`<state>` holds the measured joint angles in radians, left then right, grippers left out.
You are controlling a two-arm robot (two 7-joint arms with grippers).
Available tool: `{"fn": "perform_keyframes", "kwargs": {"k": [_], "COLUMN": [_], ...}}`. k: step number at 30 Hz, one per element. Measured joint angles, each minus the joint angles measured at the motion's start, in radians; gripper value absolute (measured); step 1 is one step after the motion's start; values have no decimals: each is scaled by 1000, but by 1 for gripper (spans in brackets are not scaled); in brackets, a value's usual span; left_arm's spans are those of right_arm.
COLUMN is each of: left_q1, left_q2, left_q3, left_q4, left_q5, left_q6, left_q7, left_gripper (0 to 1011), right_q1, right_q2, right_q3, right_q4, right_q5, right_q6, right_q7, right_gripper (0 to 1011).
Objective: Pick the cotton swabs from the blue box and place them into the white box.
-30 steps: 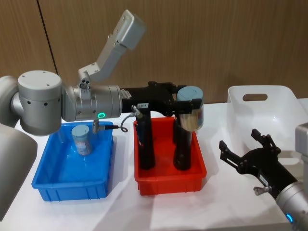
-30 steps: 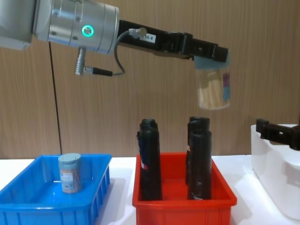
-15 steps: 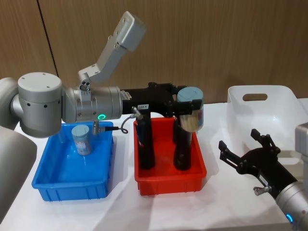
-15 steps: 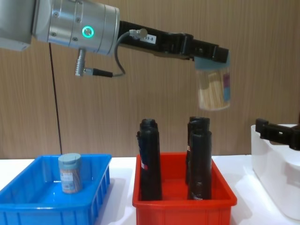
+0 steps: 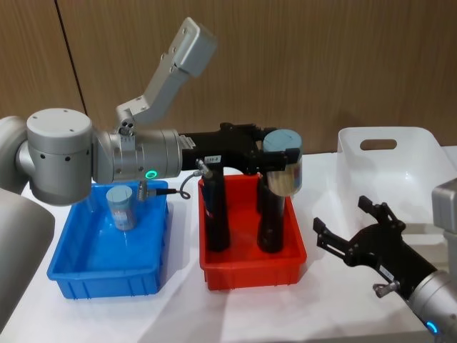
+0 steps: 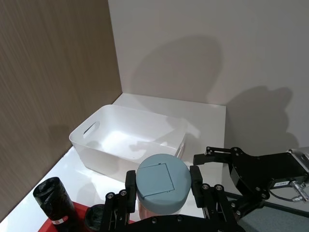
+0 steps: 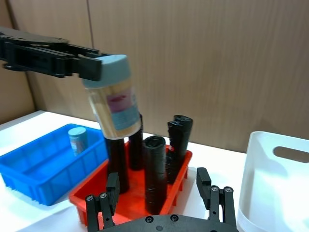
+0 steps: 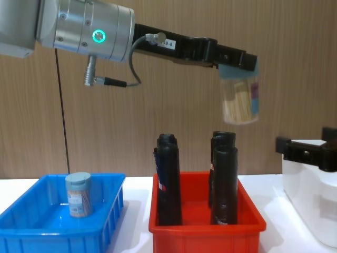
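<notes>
Left gripper point(image 5: 282, 153) is clamped on one swab tub point(image 8: 240, 103), a finger on either side of the grey-blue lid. The tub hangs upright w/ swabs visible thru the clear wall. It's held high, well above the black tubes point(image 5: 216, 214) in the red bin point(image 5: 250, 275), prob. so the carry toward the white box point(image 5: 421, 171) clears their tops. The tub is approx over the red bin's right half, not yet over the white box.

Right gripper point(image 5: 339, 218) sits low over the table point(image 5: 178, 314), btwn red bin and white box, fingers spread wide, holding nothing. It points toward the held tub. Could be readying for a handover, since the white box is far right for the left arm, but that's a guess only.

Containers: blue box point(image 5: 107, 282) has a second tub point(image 5: 121, 207), upright near its back, otherwise bare. Red bin holds several black tubes standing on end, not task items. White box looks empty in the left wrist view, so nothing delivered yet: one tub in transit, one left.
</notes>
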<state>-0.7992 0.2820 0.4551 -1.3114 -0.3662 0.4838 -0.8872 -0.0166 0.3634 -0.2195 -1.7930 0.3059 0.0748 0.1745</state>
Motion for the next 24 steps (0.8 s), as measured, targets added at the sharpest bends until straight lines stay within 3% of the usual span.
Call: {"fn": "perform_keyframes", "kwargs": {"k": [11, 24], "left_q1": [1, 1], "left_q2": [1, 1], "left_q3": [0, 0], "left_q4": [-1, -2], "left_q5": [-1, -1], "left_q6": [0, 0], "left_q7": [1, 2], "left_gripper": [671, 671], "right_q1": [5, 33], "right_q2": [9, 0], "right_q3": [1, 0], "right_q4": [-21, -25], "right_q5": [14, 11], "right_q6": [22, 27], "right_q7": [61, 89], "right_gripper": [1002, 1002]}}
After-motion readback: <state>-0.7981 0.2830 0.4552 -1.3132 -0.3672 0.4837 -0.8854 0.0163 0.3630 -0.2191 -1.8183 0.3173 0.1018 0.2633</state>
